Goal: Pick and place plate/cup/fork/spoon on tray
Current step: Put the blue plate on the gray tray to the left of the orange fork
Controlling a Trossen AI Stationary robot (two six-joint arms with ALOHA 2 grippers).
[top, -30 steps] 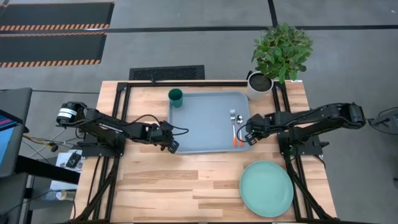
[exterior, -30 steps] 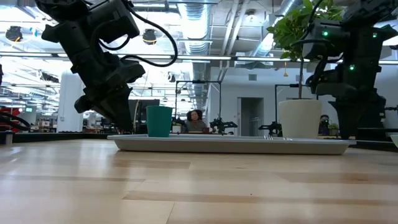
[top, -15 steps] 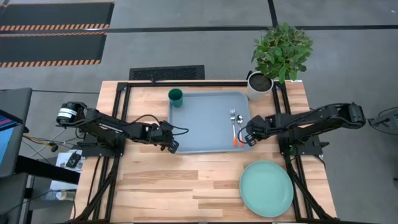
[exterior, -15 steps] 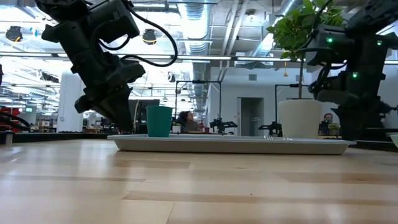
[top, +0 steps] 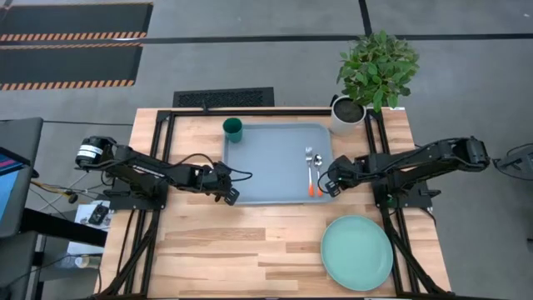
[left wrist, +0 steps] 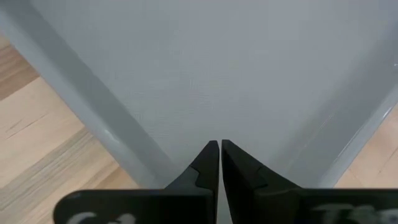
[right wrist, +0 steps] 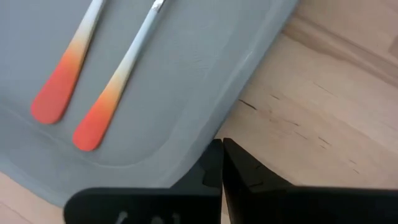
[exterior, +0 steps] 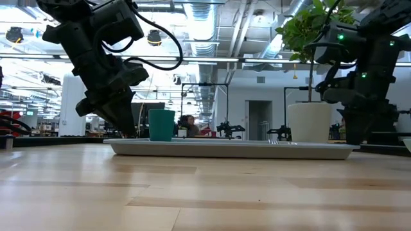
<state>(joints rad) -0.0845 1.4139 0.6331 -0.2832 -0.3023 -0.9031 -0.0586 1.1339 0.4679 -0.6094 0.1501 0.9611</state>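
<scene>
The blue-grey tray [top: 266,179] lies flat on the table. On it the dark green cup [top: 232,127] stands in the far left corner. The fork [top: 309,163] and the spoon [top: 318,167] lie side by side near the right rim, orange handles toward the near edge. The mint-green plate [top: 356,252] rests on the table at the near right. My left gripper [top: 232,196] is shut at the tray's near left corner. My right gripper [top: 331,186] is shut at the tray's near right corner. My left gripper's shut fingertips stand over the tray's rim [left wrist: 118,146] at its near left corner; I cannot tell whether they touch it. My right gripper meets the outer edge of the tray's rim [right wrist: 208,127] by the near right corner with its shut fingertips, coming from the table's right. The tray lies flat on the table.
A white pot with a green plant [top: 348,115] stands just beyond the tray's far right corner. Bare wood lies between the tray and the near edge, left of the plate. A person shows in the room far behind the table [exterior: 186,123].
My right gripper has moved a little toward the table's left edge, and the tray has slid the same way along the table, carrying the cup, fork and spoon with it.
</scene>
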